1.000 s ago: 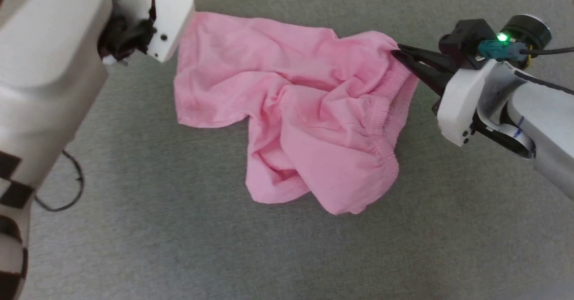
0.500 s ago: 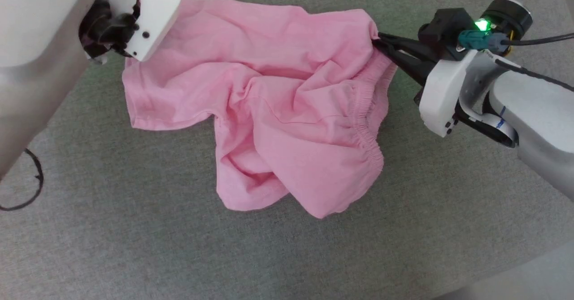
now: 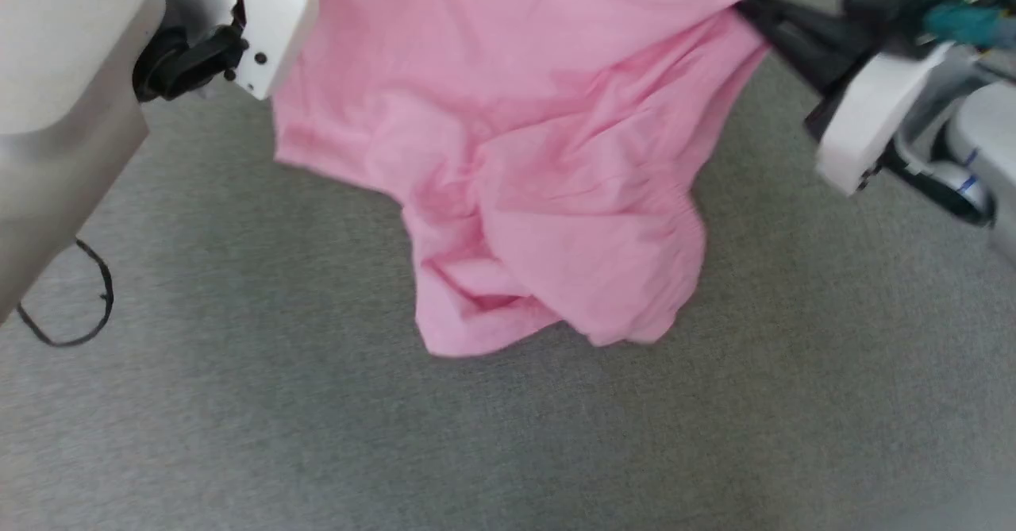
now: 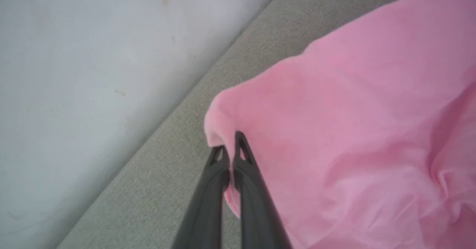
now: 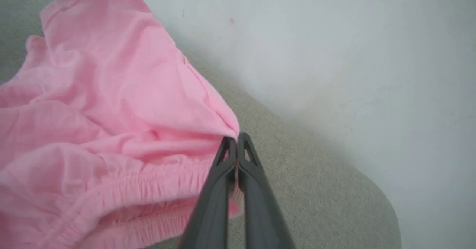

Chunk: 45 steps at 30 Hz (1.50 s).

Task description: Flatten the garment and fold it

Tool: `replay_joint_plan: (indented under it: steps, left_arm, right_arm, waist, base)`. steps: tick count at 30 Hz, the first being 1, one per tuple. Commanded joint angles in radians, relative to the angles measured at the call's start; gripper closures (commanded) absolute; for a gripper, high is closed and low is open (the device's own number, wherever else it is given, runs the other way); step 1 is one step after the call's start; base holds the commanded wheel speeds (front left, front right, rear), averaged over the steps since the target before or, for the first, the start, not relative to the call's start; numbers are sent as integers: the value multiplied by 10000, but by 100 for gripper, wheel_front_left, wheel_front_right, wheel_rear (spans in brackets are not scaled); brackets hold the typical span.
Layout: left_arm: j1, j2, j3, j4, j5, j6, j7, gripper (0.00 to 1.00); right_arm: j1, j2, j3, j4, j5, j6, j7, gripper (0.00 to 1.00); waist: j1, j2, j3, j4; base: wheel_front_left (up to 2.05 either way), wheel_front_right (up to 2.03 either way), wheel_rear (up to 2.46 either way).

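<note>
Head view: garment (image 3: pixel 516 142) stretched between left claw (image 4: pixel 230 144) and right claw (image 3: pixel 750 7).

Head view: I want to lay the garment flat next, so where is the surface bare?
Bare: the grey surface below the garment, and lower left beside the black loop. Crowded: the top, where the left end effector and right end effector stretch the cloth.

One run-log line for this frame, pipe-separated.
phase: flatten | left gripper: shut on garment corner | right gripper: shut on waistband end | garment: stretched between both, lower part bunched on grey surface
</note>
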Motion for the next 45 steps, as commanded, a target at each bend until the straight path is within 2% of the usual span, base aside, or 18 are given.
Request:
replay_joint_plan:
  steps: [1,4,5,12,16,23,29,36,45]
  left_arm:
    - [99,116,-3,112,148,-65,-630,100]
    - [65,108,158,417,249,-65,-1809,100]
    - [65,108,158,417,249,-65,-1809,100]
    - [-690,-180,629,1031,814,132,-3867,100]
    - [-1581,-327,763,1252,1528,624,-4781,100]
    - [-3247,-503,1353,1804,2076,1241,-6096,100]
    - [-4368,-590,1892,2337,2098,1506,-6816,100]
    - [-4946,-631,2279,2756,1957,1499,-7195,100]
    - [-4123,-951,2427,2929,1797,1522,-7485,100]
  right_arm:
    - [-151,-82,-204,24,41,-23,-151,100]
    - [-288,-220,-516,4,28,-23,-290,100]
    - [-288,-220,-516,4,28,-23,-290,100]
    - [-1332,-219,-1534,284,-317,-23,-454,100]
    - [-2339,-79,-1828,688,-679,-23,-467,100]
    - [-4780,215,-1594,1463,-1443,-23,-265,100]
    - [-6581,448,-1459,2185,-1936,-23,-346,100]
    - [-7811,562,-966,2750,-2216,-23,-429,100]
    - [-7326,726,-650,2785,-1960,-23,-487,100]
  waist:
    - [-1,-1,-1111,858]
    - [-1,-1,-1639,1213]
    - [-1,-1,-1639,1213]
    - [-1,-1,-2134,1929]
    - [-1,-1,-1856,2210]
    - [-1,-1,-791,2429]
    - [-1,-1,-18,2493]
    - [-1,-1,504,2548]
    - [-1,-1,906,2556]
  base:
    - [0,0,0]
    - [0,0,0]
    - [0,0,0]
    - [0,0,0]
    - [0,0,0]
    - [0,0,0]
    - [0,0,0]
    - [0,0,0]
    - [0,0,0]
